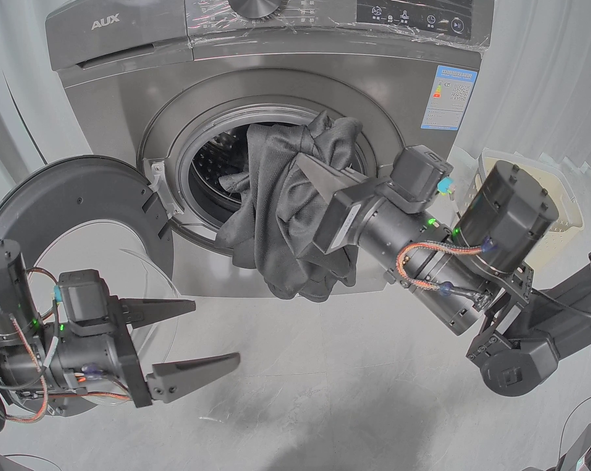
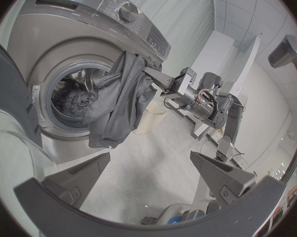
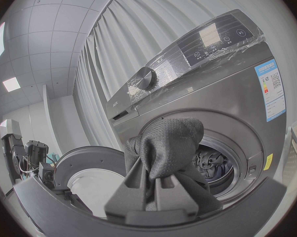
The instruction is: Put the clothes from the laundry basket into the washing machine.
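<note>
A dark grey garment hangs at the round opening of the washing machine, partly inside the drum and partly draped down over the lower rim. My right gripper is shut on its upper bunch just in front of the opening; the same garment bulges above the closed fingers. More dark clothes lie inside the drum. My left gripper stands open and holds nothing, low on the left in front of the swung-open door. A pale laundry basket sits to the machine's right, mostly hidden behind my right arm.
The machine's door hangs open to the left of the drum, its glass bowl close to my left gripper. Bare grey floor spreads before the machine. White curtains hang behind it.
</note>
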Available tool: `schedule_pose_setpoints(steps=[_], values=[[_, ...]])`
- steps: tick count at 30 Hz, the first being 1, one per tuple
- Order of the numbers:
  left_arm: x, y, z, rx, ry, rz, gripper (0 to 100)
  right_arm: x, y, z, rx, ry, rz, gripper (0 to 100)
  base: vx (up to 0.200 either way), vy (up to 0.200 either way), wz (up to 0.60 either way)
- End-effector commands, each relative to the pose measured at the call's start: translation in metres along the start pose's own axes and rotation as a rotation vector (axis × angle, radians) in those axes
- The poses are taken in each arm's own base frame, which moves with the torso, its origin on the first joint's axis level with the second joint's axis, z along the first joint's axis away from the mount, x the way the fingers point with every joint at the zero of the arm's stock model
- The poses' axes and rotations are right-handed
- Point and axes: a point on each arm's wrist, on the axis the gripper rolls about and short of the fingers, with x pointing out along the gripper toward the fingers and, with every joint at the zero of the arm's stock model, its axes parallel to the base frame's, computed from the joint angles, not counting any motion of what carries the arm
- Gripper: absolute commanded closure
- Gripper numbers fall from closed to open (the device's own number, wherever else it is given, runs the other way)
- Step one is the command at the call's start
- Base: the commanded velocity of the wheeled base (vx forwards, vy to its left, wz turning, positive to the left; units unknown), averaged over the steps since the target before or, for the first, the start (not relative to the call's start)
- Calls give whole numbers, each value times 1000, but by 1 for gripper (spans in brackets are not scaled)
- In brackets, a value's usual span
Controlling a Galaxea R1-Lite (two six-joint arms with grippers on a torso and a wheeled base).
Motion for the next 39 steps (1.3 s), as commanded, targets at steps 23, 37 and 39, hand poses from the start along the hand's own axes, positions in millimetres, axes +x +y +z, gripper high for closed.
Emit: schedule_pose_setpoints(steps=[23, 37, 39], values=[[88, 43, 11, 10, -69, 52, 0, 5, 8, -8, 0, 4, 20, 100, 0, 0, 0], [111, 54, 16, 42, -122, 51, 0, 5, 9, -11, 3, 12, 24, 100, 0, 0, 0], [110, 54, 17, 42, -124, 52, 0, 5, 9, -11, 2, 13, 22, 100, 0, 0, 0]])
